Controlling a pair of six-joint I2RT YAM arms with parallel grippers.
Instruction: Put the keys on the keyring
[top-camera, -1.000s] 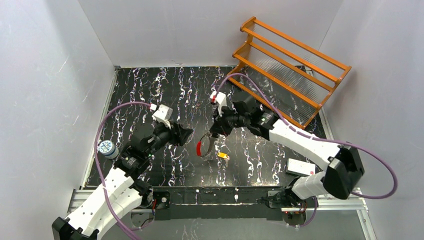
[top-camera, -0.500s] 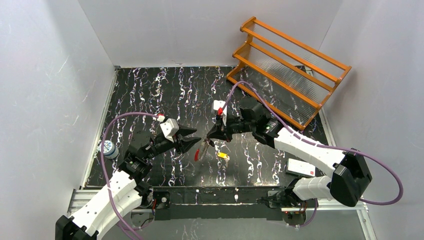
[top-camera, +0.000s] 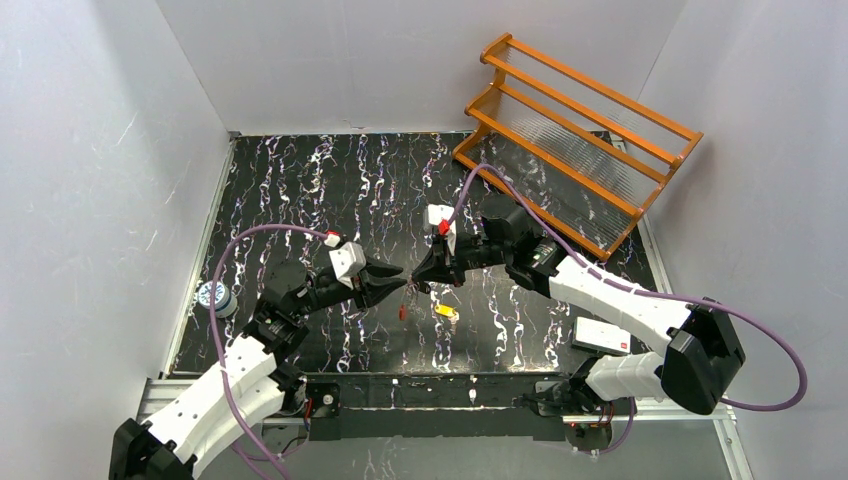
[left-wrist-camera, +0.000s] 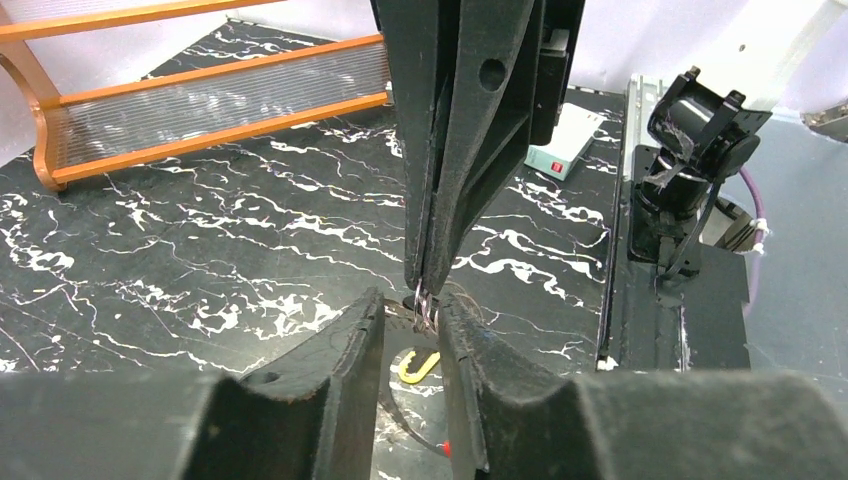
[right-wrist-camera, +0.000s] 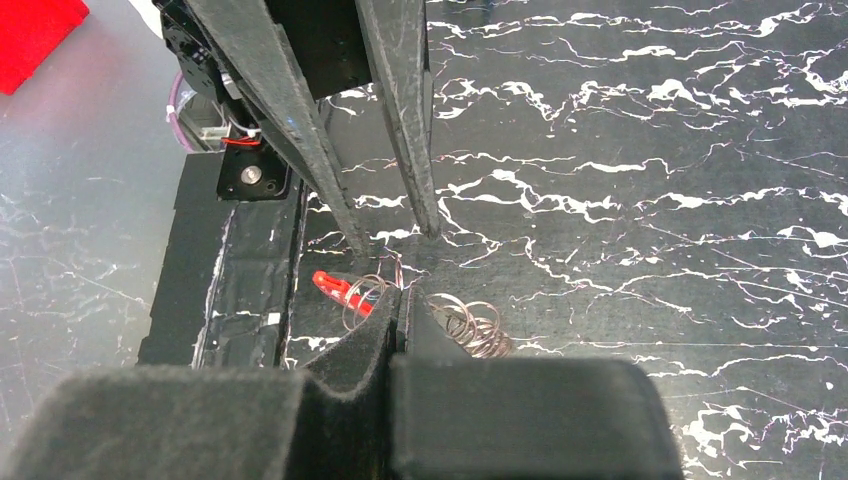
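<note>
The left claw (top-camera: 398, 283) has moved in, jaws narrowed but parted around the keyring (left-wrist-camera: 425, 310), which the right claw (top-camera: 416, 283) pinches above the table (top-camera: 300, 180). It looks light, springy and slippery: grip near its red section (right-wrist-camera: 335, 285).

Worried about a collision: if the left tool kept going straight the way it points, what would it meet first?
Probably the keyring wire pinched in the right tool, whose tips hang just ahead of the left tool; depth is hard to judge.
</note>
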